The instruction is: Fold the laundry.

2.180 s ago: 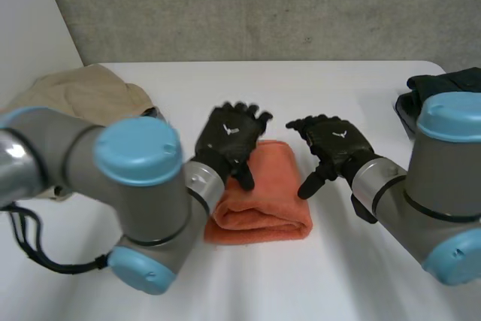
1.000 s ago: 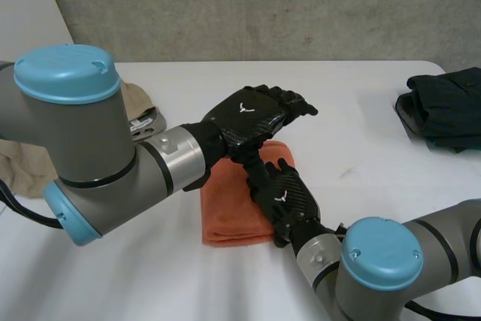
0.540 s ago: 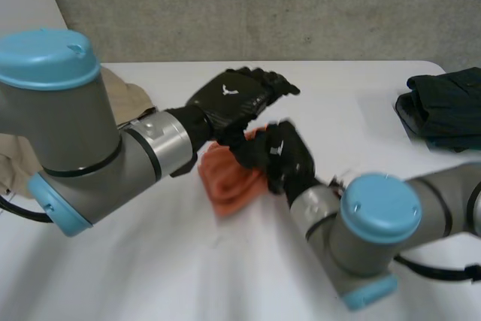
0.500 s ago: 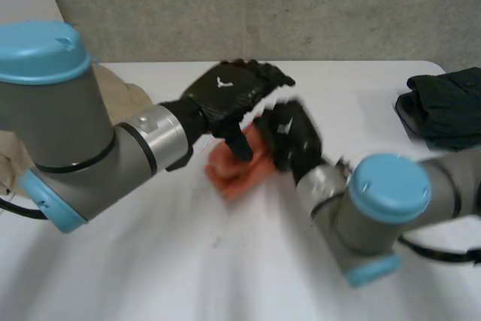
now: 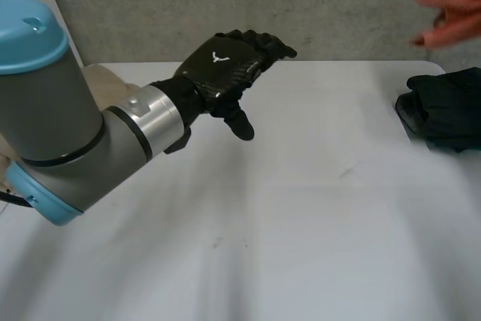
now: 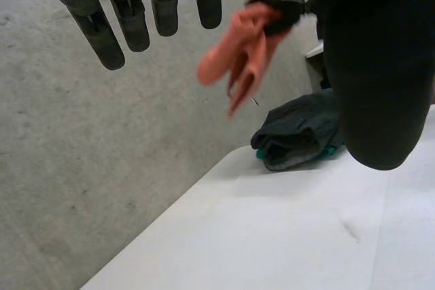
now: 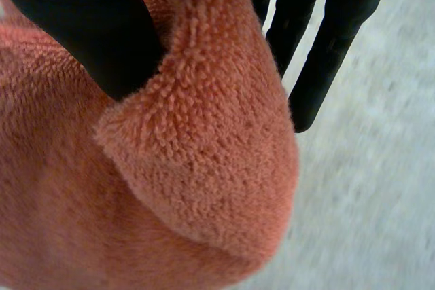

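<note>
Towel (image 7: 204, 168) pinched in right robot hand (image 7: 81, 18).

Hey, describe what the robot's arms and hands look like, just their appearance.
The left arm is a thick grey tube with a round light-blue cap and a silvery wrist ring. The left robot hand is black, with a woven-pattern back bearing a small white mark. The right robot hand shows plain black fingers.
</note>
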You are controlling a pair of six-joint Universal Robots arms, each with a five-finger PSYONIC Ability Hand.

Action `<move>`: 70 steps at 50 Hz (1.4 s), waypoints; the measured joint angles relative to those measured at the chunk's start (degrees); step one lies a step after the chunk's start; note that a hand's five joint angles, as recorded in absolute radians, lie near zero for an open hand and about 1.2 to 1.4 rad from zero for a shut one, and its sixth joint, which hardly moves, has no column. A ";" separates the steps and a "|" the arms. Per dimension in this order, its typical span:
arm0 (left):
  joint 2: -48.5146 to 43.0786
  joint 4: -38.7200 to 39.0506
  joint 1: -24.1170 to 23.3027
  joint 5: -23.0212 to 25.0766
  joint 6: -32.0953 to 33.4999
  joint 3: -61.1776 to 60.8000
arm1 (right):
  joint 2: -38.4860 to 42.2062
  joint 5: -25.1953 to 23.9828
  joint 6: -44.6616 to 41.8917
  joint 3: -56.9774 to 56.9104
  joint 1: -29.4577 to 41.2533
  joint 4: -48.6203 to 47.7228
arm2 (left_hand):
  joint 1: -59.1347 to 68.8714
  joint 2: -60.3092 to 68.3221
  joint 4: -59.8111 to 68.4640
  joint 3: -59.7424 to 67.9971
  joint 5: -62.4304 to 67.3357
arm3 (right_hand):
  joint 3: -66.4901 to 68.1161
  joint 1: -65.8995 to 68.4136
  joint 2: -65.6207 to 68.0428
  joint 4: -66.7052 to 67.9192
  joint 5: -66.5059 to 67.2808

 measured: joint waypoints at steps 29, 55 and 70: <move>-2.36 0.93 -3.42 -0.99 0.10 -1.11 | 7.65 -18.88 -1.19 7.44 -15.31 1.93 | 0.01 0.08 0.02 0.00 0.00 | -35.71 -35.05 -36.81 -37.53 -37.01; 6.24 1.18 -5.85 -0.82 -0.12 -1.75 | -24.39 8.97 -25.98 12.57 -9.31 27.32 | 0.00 0.01 -0.01 0.00 0.00 | -54.27 -45.04 -53.30 -56.44 -50.04; 7.30 3.69 19.96 -11.49 10.84 -7.17 | -35.78 -6.28 -27.30 44.26 17.44 19.03 | -0.22 -0.03 -0.09 0.00 -0.07 | -54.29 -45.04 -53.35 -56.45 -50.04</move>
